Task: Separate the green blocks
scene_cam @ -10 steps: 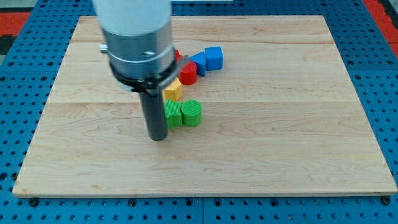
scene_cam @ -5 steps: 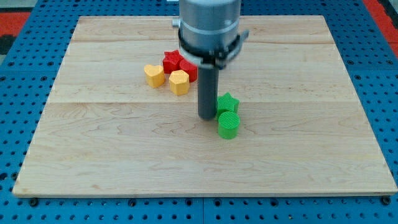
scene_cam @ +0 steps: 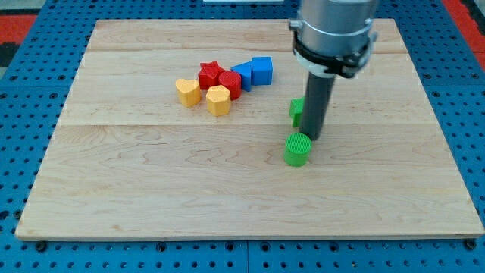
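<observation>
A green cylinder (scene_cam: 298, 149) stands on the wooden board (scene_cam: 151, 182) right of centre. A second green block (scene_cam: 296, 111), a star, sits just above it and is partly hidden behind my rod. My tip (scene_cam: 312, 136) rests between the two green blocks, touching the cylinder's upper right edge and just below the star. The two green blocks are a small gap apart.
A cluster lies at the upper middle: a yellow heart (scene_cam: 187, 92), a yellow block (scene_cam: 218, 99), a red star (scene_cam: 211, 74), a red cylinder (scene_cam: 231, 84), and two blue blocks (scene_cam: 261, 70) (scene_cam: 242, 74). The board's edge meets blue pegboard.
My rod swept from the left to the right. The green blocks slid right with it and have come apart, the star now higher and behind the rod.
</observation>
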Controlling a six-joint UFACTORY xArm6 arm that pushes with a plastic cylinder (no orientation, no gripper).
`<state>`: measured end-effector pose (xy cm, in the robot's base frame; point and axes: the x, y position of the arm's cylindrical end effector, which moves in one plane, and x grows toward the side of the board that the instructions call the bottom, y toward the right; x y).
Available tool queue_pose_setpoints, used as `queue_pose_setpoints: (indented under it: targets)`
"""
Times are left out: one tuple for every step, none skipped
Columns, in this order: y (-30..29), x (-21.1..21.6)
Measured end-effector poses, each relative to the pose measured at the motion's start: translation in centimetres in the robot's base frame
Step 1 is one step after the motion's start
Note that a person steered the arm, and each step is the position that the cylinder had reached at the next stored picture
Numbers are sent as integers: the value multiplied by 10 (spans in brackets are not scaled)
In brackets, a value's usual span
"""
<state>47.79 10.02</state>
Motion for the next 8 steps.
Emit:
queue_pose_setpoints:
  targets:
    - [-28,52]
    - [-100,43]
    - [-97,11]
    - [-142,15]
    - [-99,-3]
    - [-32,-30]
    - [-42,-63]
    - [-103,-74]
